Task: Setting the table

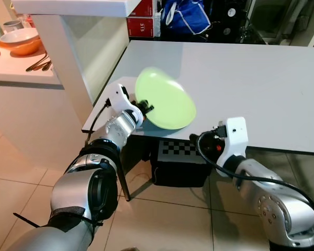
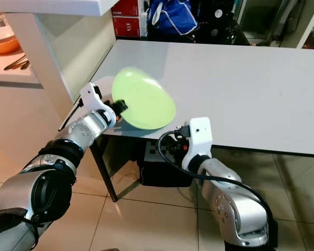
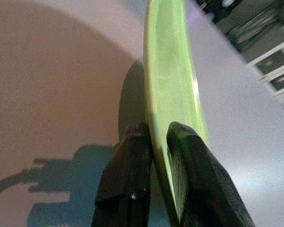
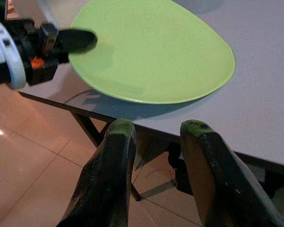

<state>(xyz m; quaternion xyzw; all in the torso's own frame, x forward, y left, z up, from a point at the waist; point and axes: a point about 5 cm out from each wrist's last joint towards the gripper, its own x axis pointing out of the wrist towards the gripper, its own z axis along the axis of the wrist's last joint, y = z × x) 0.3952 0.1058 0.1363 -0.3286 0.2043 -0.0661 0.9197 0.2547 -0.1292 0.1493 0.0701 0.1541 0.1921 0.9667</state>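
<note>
A grey table (image 1: 240, 83) over tiled floor (image 1: 162, 219); green plate (image 1: 165, 99) above its near corner.

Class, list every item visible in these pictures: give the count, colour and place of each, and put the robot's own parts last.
Plate: one, light green, tilted over the table's near corner, gripped at its rim.
Table: one, white-grey, ahead of the robot.
Counter: one, white, far left.
Bowls: at least two stacked, white on orange, on the counter.
Cutlery: a few dark pieces, beside the bowls.
Bag: one, blue, beyond the table.
Boxes: red, beside the bag.
Checkered box: one, black, under the table.
Left gripper: black fingers clamped on the plate's rim.
Right gripper: black fingers open, at the table's edge.
</note>
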